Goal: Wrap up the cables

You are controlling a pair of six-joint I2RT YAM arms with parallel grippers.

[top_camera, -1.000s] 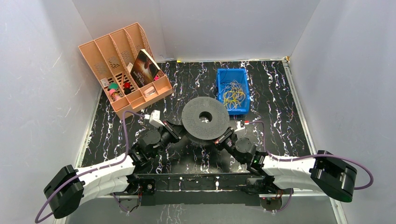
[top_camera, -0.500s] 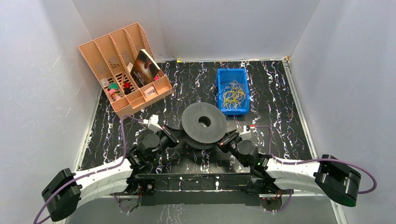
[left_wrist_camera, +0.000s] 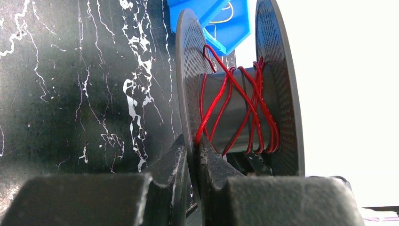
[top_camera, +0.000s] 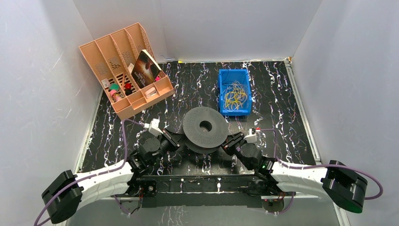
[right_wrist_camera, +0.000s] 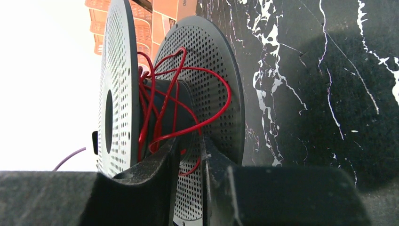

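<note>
around the core of the black spool (top_camera: pixel 205 126), between its flanges, the red cables (left_wrist_camera: pixel 235 108) lie in loose crossed turns, just beyond each arm's fingertips; left gripper (left_wrist_camera: pixel 193 147) clamps tight on the rim of the lower flange (right_wrist_camera: pixel 214 70) and right gripper is opening at the opposite rim, equally near.

spool (top_camera: pixel 195 123) 1 | blue bin (top_camera: pixel 221 92) 1 | desk organizer (top_camera: pixel 99 51) 1 | book (top_camera: pixel 146 68) 1

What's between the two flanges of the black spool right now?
Loose red cables criss-cross around the core, one loop bulging outward. From above, the black spool shows its top flange, covering them all, and part of the lower flange's rim; the core's far side is hidden from each wrist camera.
</note>
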